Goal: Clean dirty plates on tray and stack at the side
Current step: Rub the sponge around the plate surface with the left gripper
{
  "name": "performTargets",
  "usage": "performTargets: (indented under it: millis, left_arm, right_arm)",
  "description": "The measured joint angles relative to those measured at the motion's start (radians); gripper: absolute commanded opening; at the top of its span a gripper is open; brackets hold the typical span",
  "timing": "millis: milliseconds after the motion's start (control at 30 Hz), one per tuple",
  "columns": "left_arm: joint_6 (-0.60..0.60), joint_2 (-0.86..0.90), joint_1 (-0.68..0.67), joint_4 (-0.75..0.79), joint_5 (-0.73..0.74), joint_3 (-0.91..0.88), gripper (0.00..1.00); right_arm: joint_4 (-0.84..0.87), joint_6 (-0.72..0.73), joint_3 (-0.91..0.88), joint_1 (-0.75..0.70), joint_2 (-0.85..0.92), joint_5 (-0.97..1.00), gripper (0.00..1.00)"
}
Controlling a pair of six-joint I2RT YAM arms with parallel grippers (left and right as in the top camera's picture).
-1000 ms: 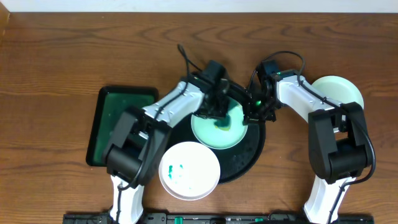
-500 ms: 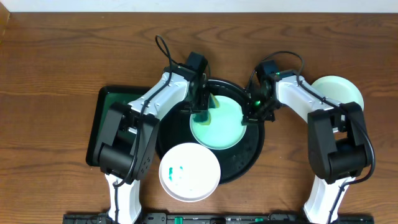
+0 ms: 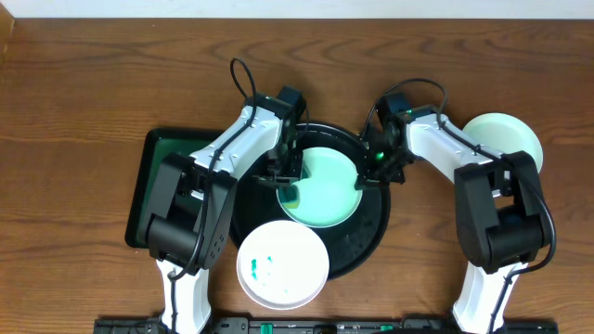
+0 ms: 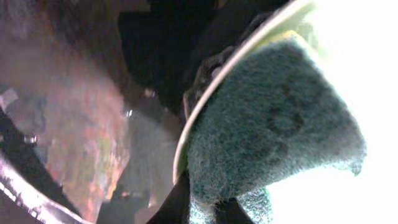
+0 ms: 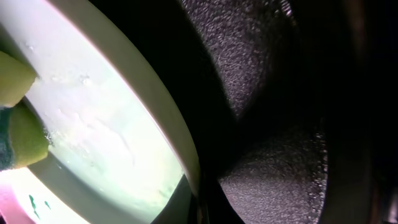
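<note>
A white plate [image 3: 325,190] smeared pale teal lies on the round black tray [image 3: 369,230]. My left gripper [image 3: 290,188] is shut on a green sponge [image 4: 267,130] that presses on the plate's left edge [image 4: 202,109]. At the plate's right rim [image 5: 177,140], my right gripper [image 3: 370,174] is shut on it. A second plate [image 3: 283,264] with teal specks overlaps the tray's front left rim. A third, plain plate [image 3: 503,139] rests on the table at the right, off the tray.
A dark-green rectangular tray [image 3: 176,176] sits on the wooden table left of the black tray, under my left arm. Both arms reach in over the black tray from either side.
My left gripper has dragged the sponge from the plate's middle out to its left edge. The right gripper has kept its hold on the rim, barely shifting.
</note>
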Motion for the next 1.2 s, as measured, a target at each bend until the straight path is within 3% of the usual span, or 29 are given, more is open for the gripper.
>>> performTargets:
  millis: [300,533,867,1200]
  left_arm:
    - [0.162,0.004,-0.008,-0.039,0.069,-0.008,0.08]
    - [0.263,0.004,-0.106,-0.008,0.102,-0.017,0.07]
    - [0.282,-0.002,-0.217,0.056,0.102,-0.028,0.07]
    - [0.229,0.002,-0.226,0.255,0.275,-0.058,0.07]
  right_arm:
    - [-0.003,0.000,-0.003,0.004,0.002,-0.013,0.01]
    - [-0.012,0.000,-0.003,0.002,0.002,-0.004,0.01]
    - [-0.022,-0.001,-0.002,-0.003,-0.001,0.019,0.01]
    - [-0.031,-0.001,-0.001,-0.005,-0.002,0.032,0.01]
